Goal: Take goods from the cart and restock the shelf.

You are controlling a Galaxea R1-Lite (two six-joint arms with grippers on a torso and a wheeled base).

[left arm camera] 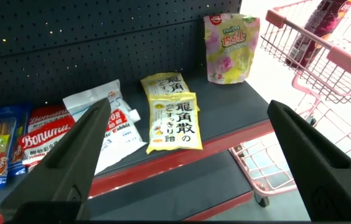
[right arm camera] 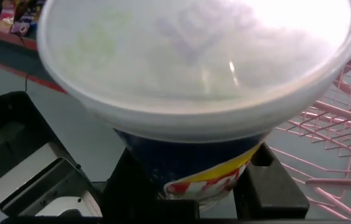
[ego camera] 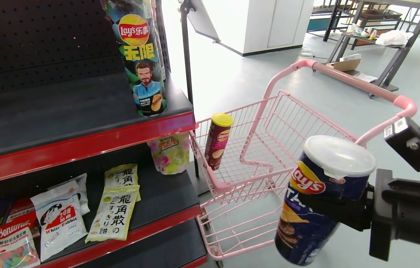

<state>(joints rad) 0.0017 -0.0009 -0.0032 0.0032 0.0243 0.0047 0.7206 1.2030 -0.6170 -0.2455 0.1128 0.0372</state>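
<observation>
Upper left, the black, red-edged shelf (ego camera: 64,108) waits. The left gripper (left arm camera: 188,106) faces its lower tier, jaws spread, empty. Lower right, the right gripper (ego camera: 329,210) has jaws clenched round the dark-blue, white-lidded crisp can (ego camera: 317,182), near upright; shelf lies up-left, past the pink wire cart (ego camera: 343,78).

The tall green-and-black crisp tube (ego camera: 143,63) loses its top to the head view's upper edge. The jaws of the right gripper (ego camera: 323,208) cover a band of the dark blue cardboard crisp tube with a white plastic lid (ego camera: 308,178). In the right wrist view that blurred lid hides most of the tube's body.
</observation>
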